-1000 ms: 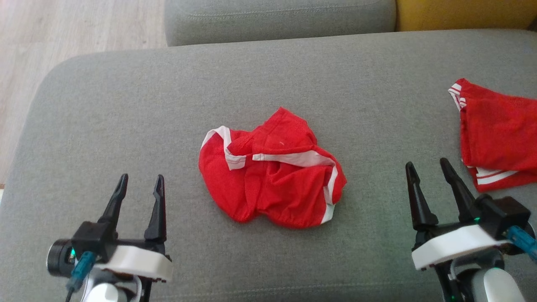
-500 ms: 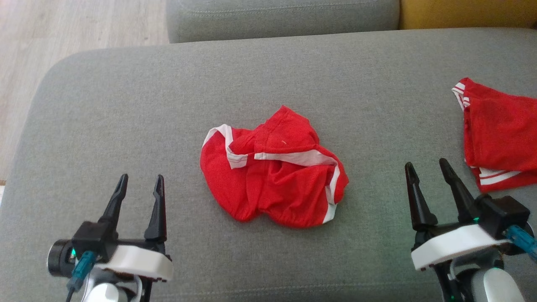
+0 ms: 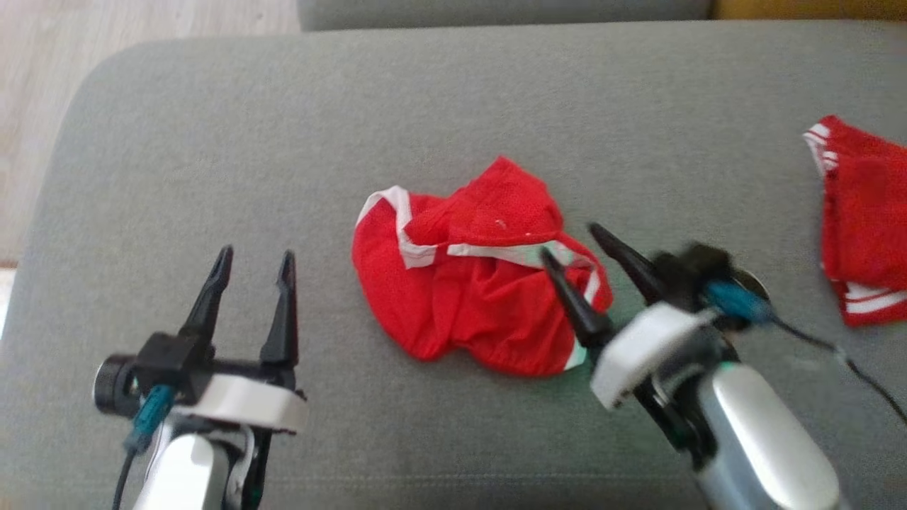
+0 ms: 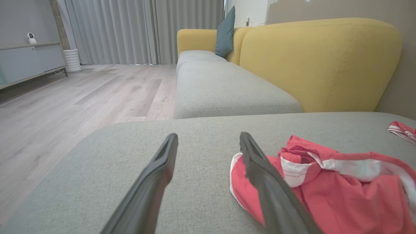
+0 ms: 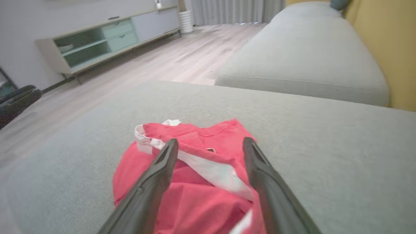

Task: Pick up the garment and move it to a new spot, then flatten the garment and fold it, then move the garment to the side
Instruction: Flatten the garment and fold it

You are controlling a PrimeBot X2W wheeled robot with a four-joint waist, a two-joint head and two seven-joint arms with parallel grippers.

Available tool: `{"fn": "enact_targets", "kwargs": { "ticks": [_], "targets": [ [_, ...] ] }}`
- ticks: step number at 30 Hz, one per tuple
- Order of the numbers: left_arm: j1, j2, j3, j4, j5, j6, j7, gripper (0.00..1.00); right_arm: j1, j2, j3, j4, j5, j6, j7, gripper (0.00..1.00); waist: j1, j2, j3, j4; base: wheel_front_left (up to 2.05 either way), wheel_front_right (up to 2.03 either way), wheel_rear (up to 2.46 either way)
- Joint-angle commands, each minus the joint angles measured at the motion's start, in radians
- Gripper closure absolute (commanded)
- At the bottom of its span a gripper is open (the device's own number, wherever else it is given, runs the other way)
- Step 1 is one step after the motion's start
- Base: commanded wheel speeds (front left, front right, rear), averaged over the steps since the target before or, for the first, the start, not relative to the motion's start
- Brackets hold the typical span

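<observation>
Two tools stand wide, holding nothing. A crumpled red garment (image 3: pixel 468 312) with white trim lies mid-cushion on the grey sofa (image 3: pixel 283 142). The right tool (image 3: pixel 570 239) hangs over its 3 o'clock edge, and the left tool (image 3: pixel 256 252) sits apart at its 8 o'clock. A second red cloth (image 3: pixel 861 234) lies farther toward 3 o'clock.
</observation>
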Motion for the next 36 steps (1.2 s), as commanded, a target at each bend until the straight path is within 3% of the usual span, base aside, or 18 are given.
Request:
{"fn": "enact_targets", "kwargs": {
  "ticks": [1, 8, 15, 17, 28, 32, 36],
  "targets": [
    [-0.064, 0.003, 0.023, -0.026, 0.013, -0.009, -0.009, 0.00, -0.096, -0.017, 0.078, 0.001, 0.019, -0.001, 0.038, 0.00, 0.0000, 0.0000, 0.031, 0.034, 0.00, 0.00, 0.00],
    [-0.115, -0.019, 0.005, -0.013, 0.023, -0.037, -0.009, 0.00, -0.269, -0.064, 0.223, 0.098, 0.063, -0.001, 0.113, 0.00, 0.0000, 0.0000, 0.073, 0.089, 0.00, 0.00, 0.00],
    [-0.148, -0.036, 0.007, -0.014, 0.040, -0.051, -0.009, 0.00, -0.365, -0.105, 0.301, 0.208, 0.091, -0.001, 0.172, 0.00, 0.0000, 0.0000, 0.094, 0.126, 0.00, 0.00, 0.00],
    [-0.148, -0.040, 0.011, -0.017, 0.043, -0.051, -0.009, 0.00, -0.376, -0.105, 0.291, 0.222, 0.098, -0.001, 0.149, 1.00, 0.0000, 0.0000, 0.095, 0.129, 0.00, 0.00, 0.00],
    [-0.131, -0.050, 0.035, -0.031, 0.059, -0.062, -0.009, 0.00, -0.279, -0.058, 0.051, 0.186, 0.106, -0.001, -0.022, 1.00, 0.0000, 0.0000, 0.088, 0.082, 0.00, 0.00, 0.00],
    [-0.140, -0.047, 0.033, -0.032, 0.073, -0.074, -0.009, 0.00, -0.180, -0.021, -0.161, 0.172, 0.116, -0.001, -0.067, 1.00, 0.0000, 0.0000, 0.086, 0.060, 0.00, 0.00, 0.00],
    [-0.142, -0.045, 0.033, -0.033, 0.082, -0.080, -0.009, 0.00, -0.098, 0.019, -0.310, 0.181, 0.141, -0.001, -0.095, 1.00, 0.0000, 0.0000, 0.091, 0.043, 0.00, 0.00, 0.00]
  ]
}}
